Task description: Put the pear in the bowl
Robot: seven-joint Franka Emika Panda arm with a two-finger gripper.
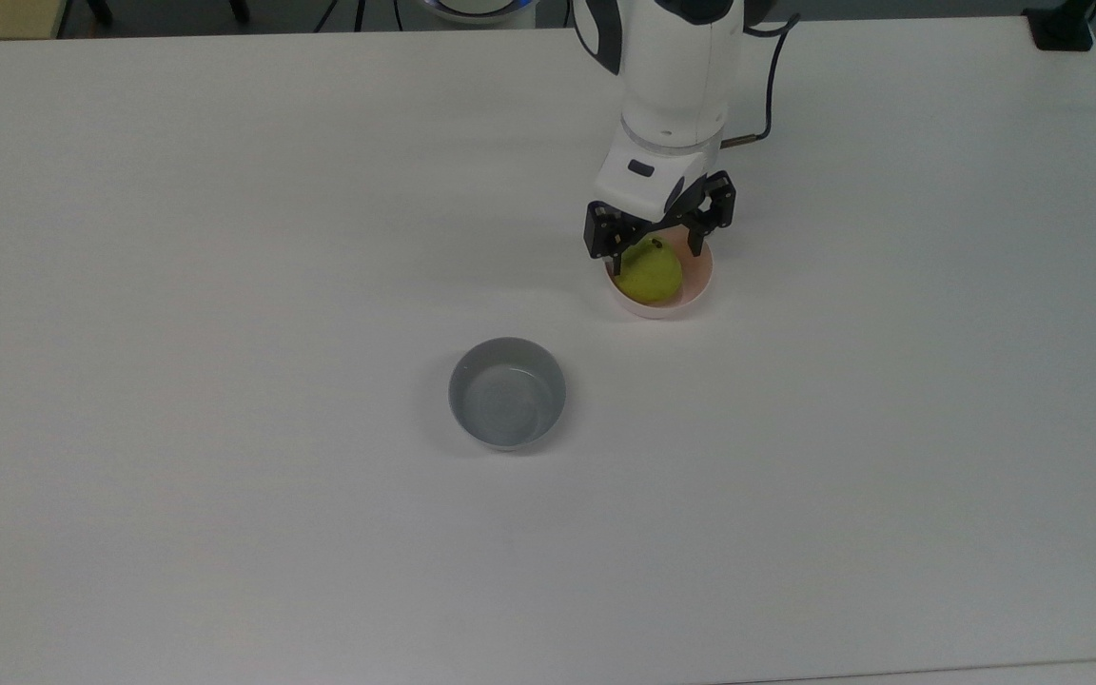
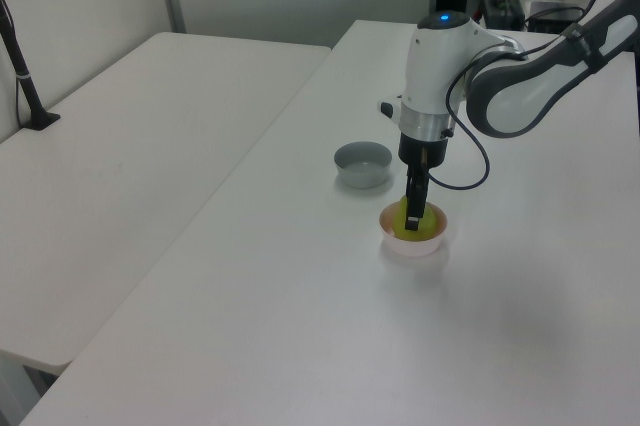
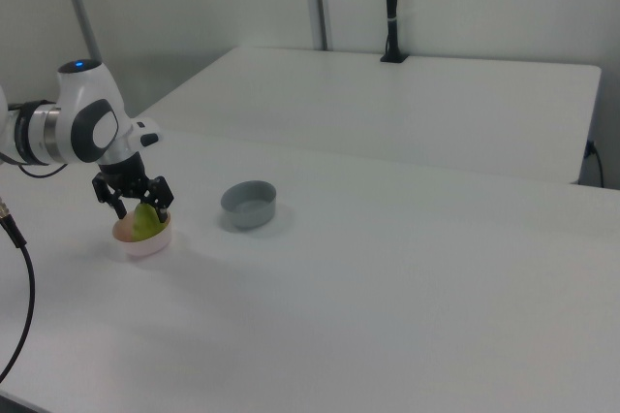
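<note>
nearest in the top view, the grey bowl (image 1: 507, 393) sits alone on the white surface (image 1: 225, 476), well apart from the action; we judge it a distractor, left untouched because the task wants the other one. farther off and to the top view's right, the pink bowl (image 1: 691, 290) holds the pear (image 1: 650, 272), which rests inside it with its stem up. just above, our gripper (image 1: 658, 236) hangs with its fingers (image 1: 605, 238) spread to either side of the fruit, not pinching it. we read that as the release made low over the bowl so the pear settles rather than rolls out. the placing looks done; lifting clear remains.
</note>
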